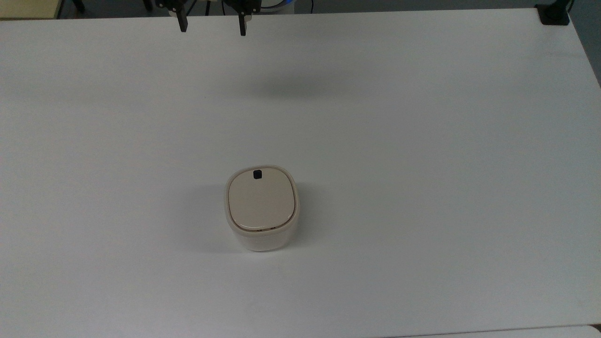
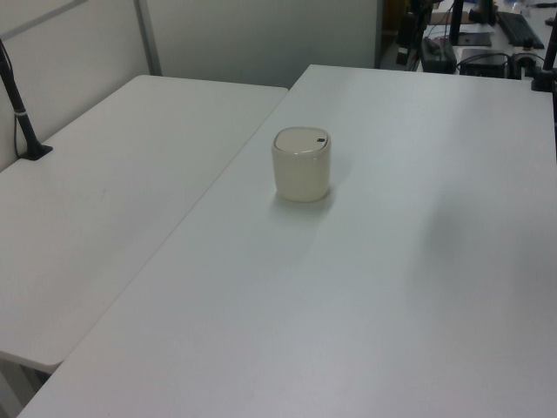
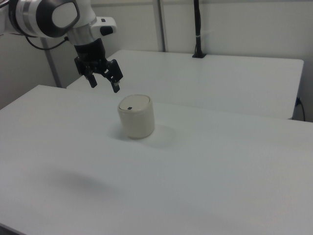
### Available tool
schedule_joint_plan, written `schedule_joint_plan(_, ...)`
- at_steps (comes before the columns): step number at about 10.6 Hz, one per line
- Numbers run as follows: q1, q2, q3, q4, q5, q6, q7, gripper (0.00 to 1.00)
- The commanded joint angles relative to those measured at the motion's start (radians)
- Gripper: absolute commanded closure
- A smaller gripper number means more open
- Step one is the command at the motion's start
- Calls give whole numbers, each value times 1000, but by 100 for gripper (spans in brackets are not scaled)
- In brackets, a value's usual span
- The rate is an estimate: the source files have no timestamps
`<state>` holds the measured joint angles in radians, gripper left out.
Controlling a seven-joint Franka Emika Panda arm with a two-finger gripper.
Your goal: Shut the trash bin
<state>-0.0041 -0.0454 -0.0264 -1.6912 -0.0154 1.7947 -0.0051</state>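
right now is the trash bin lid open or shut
Shut: the beige lid lies flat on the trash bin.

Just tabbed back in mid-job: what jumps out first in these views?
The bin stands alone near the middle of the white table, its beige lid lying flat, with the black button on the edge nearest the arm. The gripper hangs open at the top view's upper edge, well clear of the bin and holding nothing.
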Motion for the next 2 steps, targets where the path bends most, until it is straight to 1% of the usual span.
schedule_joint_plan(1,-2,-1,8,2,-14,-21,-27,0)
schedule_joint_plan(2,-1,-1,8,2,-14,-21,-24,0)
